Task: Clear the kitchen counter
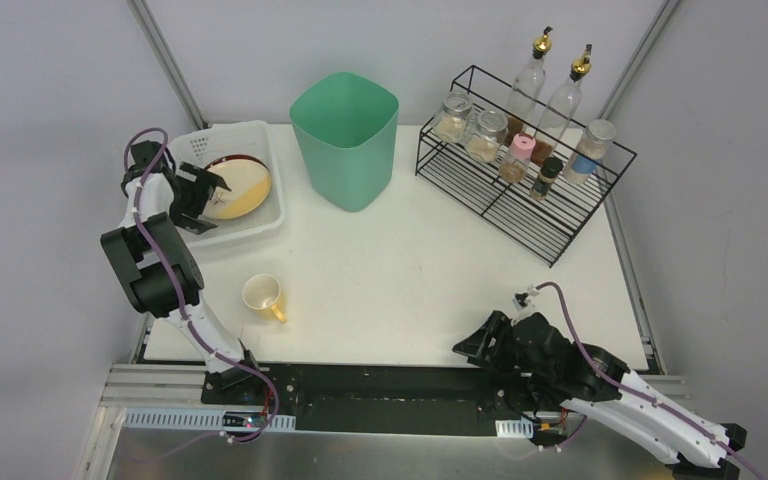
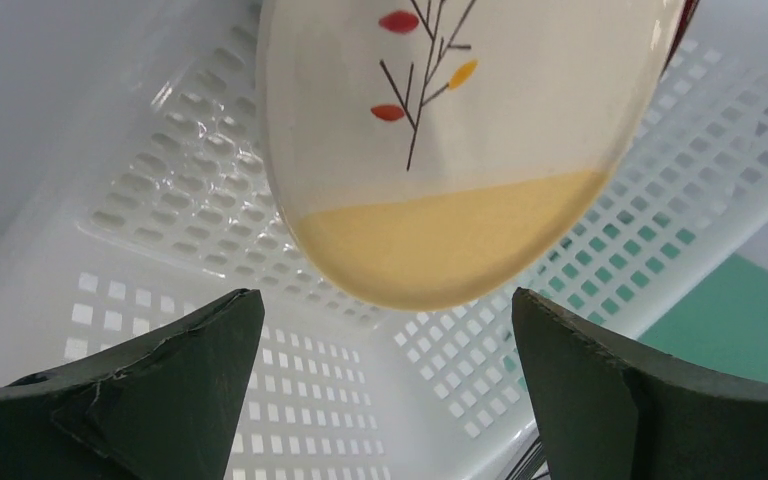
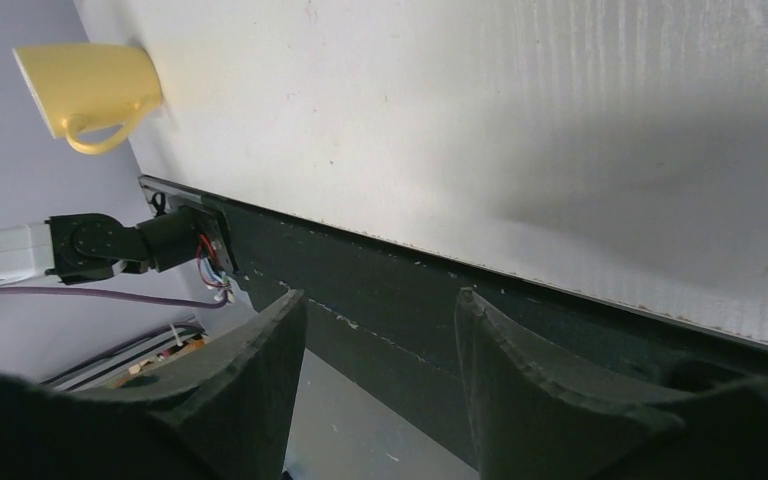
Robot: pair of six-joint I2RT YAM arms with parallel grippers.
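We see left gripper [image 2: 385, 320] gaping wide, empty, facing glossy round plate [image 2: 460, 150] in perforated white plastic basket [image 2: 160, 210]; right gripper [image 3: 380, 320] half-open, empty, near smooth matte kitchen counter [image 3: 560, 120] edge.

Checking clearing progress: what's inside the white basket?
One plate with a twig-and-leaf pattern is in the basket. Besides it, only the dark red rim of another dish shows, but the plate covers the floor beneath it, and the left arm hides the basket's left side from above.

White kitchen counter [image 1: 410, 275] carries perforated basket [image 1: 263, 226], green bin [image 1: 345, 140], wire rack [image 1: 505, 200], yellow mug [image 1: 263, 295].
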